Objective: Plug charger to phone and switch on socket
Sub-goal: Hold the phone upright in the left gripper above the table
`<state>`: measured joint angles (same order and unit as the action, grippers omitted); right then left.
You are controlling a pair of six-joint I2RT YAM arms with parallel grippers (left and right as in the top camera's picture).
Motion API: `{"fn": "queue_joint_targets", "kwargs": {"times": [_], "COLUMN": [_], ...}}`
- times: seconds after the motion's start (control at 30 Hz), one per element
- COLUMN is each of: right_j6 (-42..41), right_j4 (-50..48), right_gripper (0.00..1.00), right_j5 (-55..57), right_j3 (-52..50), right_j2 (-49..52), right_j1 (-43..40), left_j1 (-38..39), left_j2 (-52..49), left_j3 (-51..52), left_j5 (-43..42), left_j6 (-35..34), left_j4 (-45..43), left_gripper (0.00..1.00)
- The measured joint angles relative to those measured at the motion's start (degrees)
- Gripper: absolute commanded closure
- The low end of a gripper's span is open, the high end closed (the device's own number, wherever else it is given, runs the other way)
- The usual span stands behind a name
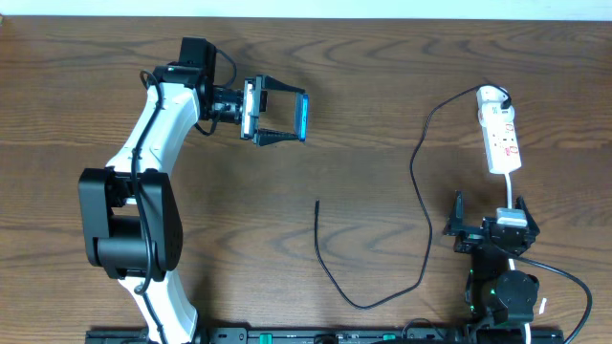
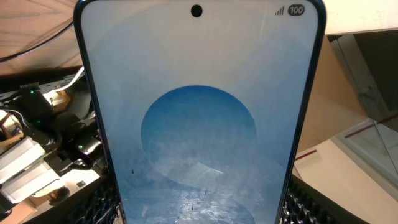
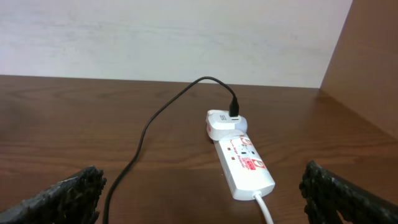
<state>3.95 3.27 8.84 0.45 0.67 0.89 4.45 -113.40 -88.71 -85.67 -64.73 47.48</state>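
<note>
Left end effector (image 1: 295,115) is pinching the phone (image 1: 303,113) across its width at about 12 o'clock of the desk (image 1: 382,57). The phone stands on edge w/ the screen facing the wrist cam, where it fills the view (image 2: 199,124). Can't tell if its lower edge touches the desk.

Right end effector (image 1: 489,208) sits at about 4 o'clock, spread wide and holding nothing. Its fingers (image 3: 62,199) frame the socket (image 3: 242,165), which lies just past it at 2 o'clock.

The charger (image 1: 426,191) runs from the adapter (image 3: 227,124) at the socket's far end and loops down toward 6 o'clock. Its plug tip (image 1: 317,202) lies loose near desk centre, well apart from both arms.

So you're on step one: phone secured, plug not yet in hand, and the switch looks untouched, though I can't read its state.

Next move, imo, is the right arm to the plug tip:
- come at it from 3 o'clock and pinch close behind the tip so it doesn't flop
- have the left turn the phone so the port end faces the right arm

The port isn't visible in any view, so line up slowly. The tip is small and the cable slack may drag on the approach.
</note>
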Motion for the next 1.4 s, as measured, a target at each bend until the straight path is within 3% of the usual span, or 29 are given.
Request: {"fn": "queue_joint_targets", "kwargs": {"times": [1.4], "right_j6": [0.00], "right_j4": [0.00], "right_gripper": [0.01], "right_j5": [0.00], "right_j3": [0.00], "right_j2": [0.00], "right_j1": [1.31], "left_j1": [0.00], "left_j2": [0.00], "left_j3": [0.00], "left_j5": [0.00], "left_j6": [0.00], "left_j4": [0.00], "left_gripper": [0.93]}}
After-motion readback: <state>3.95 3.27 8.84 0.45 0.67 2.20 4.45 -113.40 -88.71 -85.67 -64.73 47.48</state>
